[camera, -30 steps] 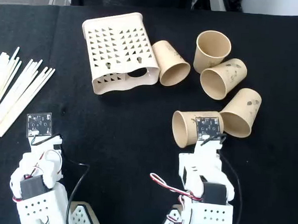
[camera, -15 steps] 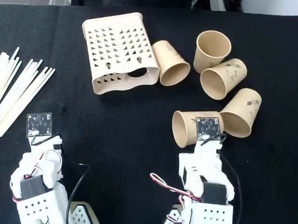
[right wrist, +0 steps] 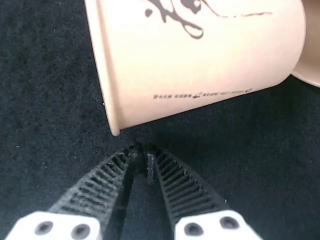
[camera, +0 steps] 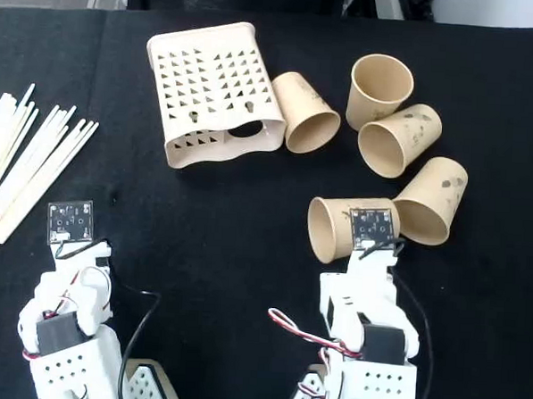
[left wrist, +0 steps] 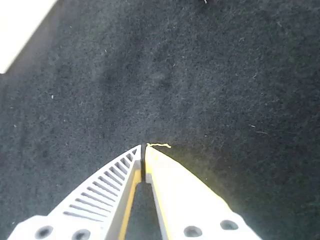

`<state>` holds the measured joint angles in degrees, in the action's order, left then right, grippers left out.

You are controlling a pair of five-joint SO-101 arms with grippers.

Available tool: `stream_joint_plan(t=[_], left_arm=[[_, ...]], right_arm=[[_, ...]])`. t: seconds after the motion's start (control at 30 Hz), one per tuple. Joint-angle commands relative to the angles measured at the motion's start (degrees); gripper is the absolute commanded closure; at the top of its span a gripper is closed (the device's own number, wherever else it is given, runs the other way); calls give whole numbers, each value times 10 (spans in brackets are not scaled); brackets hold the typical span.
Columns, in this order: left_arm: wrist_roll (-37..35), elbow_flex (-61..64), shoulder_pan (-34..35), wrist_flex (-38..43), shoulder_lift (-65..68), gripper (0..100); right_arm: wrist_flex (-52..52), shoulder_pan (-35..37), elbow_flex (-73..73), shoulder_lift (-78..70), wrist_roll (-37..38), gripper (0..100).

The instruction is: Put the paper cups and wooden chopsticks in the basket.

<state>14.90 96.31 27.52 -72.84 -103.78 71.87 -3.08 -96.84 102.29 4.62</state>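
Cream perforated basket point(camera: 214, 89) lies sideways; tapered paper cups point(camera: 300, 110) beside.

Bare black cloth point(camera: 221, 206) lies open in front of the basket point(camera: 214, 89); a tipped cup point(camera: 336, 228) (just ahead) blocks the right gripper point(right wrist: 142, 149).

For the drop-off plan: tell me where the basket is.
In the high view the basket lies at the far side, left of centre, a cup beside its right edge.

nearest cup point(right wrist: 200, 60): just beyond right gripper point(right wrist: 142, 149) fingertips;
chopsticks point(camera: 27, 165): left of left gripper point(left wrist: 144, 148) fingertips;
basket point(camera: 214, 89): well ahead of both
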Motion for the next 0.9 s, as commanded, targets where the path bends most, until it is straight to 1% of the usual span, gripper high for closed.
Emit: stream_joint_plan(t=[0.0,0.63,0.7,0.8,0.87], left_arm=[[1,11,-7,-2,-4,970],[4,11,-2,-2,-3,970],[4,11,-1,-2,-3,970],[4,11,-1,-2,-4,971],[4,11,0,-2,-4,971]], right_arm=[[1,6,0,7,-3,985],[-4,18,0,7,4,984],[-42,40,0,7,52,983],[-134,75,2,7,200,983],[-214,104,19,7,281,983]])
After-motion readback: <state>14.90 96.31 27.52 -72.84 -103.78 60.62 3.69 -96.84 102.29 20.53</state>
